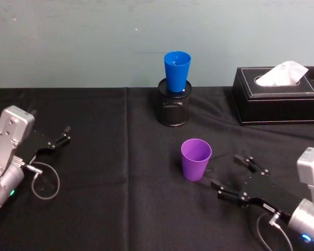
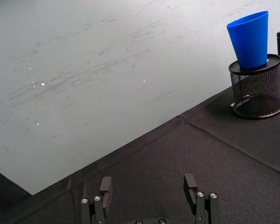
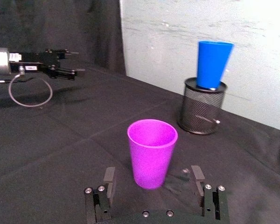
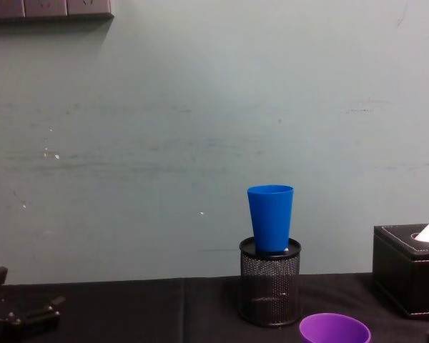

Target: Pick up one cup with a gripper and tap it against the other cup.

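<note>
Presently, the black-covered bench [image 1: 120, 157] is seen to run back to a pale wall. A black tissue box [image 1: 280, 97] is set at the far right; it is cut off by the right edge in the chest view.

The right end effector [image 1: 225, 170] is positioned low over the bench at the near right, and its silver-grey arm is cut off by the frame edge. Its jaws are spread wide apart and nothing is clamped. In the right wrist view the fingers [image 3: 108, 179] are aimed at the purple cup [image 1: 195, 159], which stands at the mouth of the gap. Bare cloth is visible between the cup and each finger, so no contact is indicated.

The left end effector [image 1: 60, 138] is placed at the far left of the bench, well apart from both cups. Its jaws are likewise held apart, with nothing between them.

A black mesh holder [image 1: 172, 110] stands upright near the back edge of the bench. The blue cup [image 1: 177, 70] is seated upright on its top, mouth upward; the cup's base is visible on the holder.

The purple cup stands upright, mouth upward, on the bench between the holder and the right end effector. In the chest view only its rim is visible at the lower edge.
</note>
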`<state>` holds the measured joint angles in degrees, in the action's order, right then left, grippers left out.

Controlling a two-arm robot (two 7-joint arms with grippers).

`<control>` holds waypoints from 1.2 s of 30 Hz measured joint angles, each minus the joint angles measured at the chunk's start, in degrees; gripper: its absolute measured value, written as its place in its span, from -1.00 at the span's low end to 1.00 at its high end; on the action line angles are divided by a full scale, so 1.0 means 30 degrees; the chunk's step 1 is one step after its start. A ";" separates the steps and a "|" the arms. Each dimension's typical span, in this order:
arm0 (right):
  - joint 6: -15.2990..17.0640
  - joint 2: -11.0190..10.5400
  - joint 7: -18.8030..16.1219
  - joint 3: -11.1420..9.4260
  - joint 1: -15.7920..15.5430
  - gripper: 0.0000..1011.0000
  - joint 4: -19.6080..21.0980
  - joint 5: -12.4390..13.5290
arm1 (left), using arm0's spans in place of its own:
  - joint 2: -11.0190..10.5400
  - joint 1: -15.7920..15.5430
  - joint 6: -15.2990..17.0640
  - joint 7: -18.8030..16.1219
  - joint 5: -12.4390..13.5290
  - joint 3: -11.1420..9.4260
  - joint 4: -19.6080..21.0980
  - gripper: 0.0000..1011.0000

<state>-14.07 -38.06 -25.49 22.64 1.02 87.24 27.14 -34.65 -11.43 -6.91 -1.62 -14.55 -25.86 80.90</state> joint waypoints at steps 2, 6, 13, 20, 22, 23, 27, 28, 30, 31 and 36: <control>-0.0043 0.0267 -0.0206 0.0150 0.0287 0.98 -0.0271 -0.0179 | 0.0001 -0.0001 0.0001 0.0000 -0.0001 -0.0001 0.0000 0.98; -0.0050 0.0947 -0.0542 0.0473 0.0984 0.98 -0.0991 -0.0574 | 0.0000 -0.0001 0.0000 0.0000 -0.0001 0.0000 -0.0001 0.98; 0.0166 0.2267 -0.0944 0.0838 0.2347 0.98 -0.2370 -0.1183 | 0.0000 -0.0001 0.0001 0.0000 -0.0001 -0.0001 0.0000 0.98; 0.0575 0.3225 -0.1121 0.0892 0.3276 0.98 -0.3337 -0.1495 | 0.0000 -0.0001 0.0001 0.0000 0.0000 -0.0001 0.0000 0.98; 0.0703 0.3523 -0.1207 0.0862 0.3501 0.98 -0.3619 -0.1502 | 0.0000 -0.0001 0.0000 0.0000 -0.0001 0.0000 0.0000 0.98; 0.0732 0.3617 -0.1236 0.0849 0.3568 0.98 -0.3710 -0.1501 | 0.0000 -0.0001 0.0000 0.0000 -0.0002 -0.0001 0.0000 0.98; 0.0855 0.4032 -0.1280 0.0791 0.3848 0.98 -0.4086 -0.1600 | 0.0000 -0.0001 0.0001 0.0000 -0.0001 -0.0001 0.0000 0.98; 0.0887 0.4115 -0.1272 0.0775 0.3881 0.98 -0.4143 -0.1647 | 0.0001 0.0000 0.0000 -0.0001 -0.0001 -0.0001 0.0000 0.98; 0.0996 0.4323 -0.1231 0.0748 0.3954 0.98 -0.4268 -0.1788 | 0.0000 0.0000 0.0000 0.0000 0.0000 -0.0002 0.0000 0.98; 0.1007 0.4349 -0.1209 0.0745 0.3962 0.98 -0.4279 -0.1804 | 0.0001 -0.0001 0.0000 -0.0001 -0.0001 0.0000 0.0001 0.98; 0.1005 0.4320 -0.1200 0.0742 0.3966 0.98 -0.4275 -0.1792 | 0.0000 -0.0001 0.0000 0.0000 -0.0001 -0.0001 0.0000 0.98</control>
<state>-11.06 -25.10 -29.09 24.86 12.91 74.41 21.76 -34.65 -11.43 -6.91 -1.62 -14.55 -25.86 80.90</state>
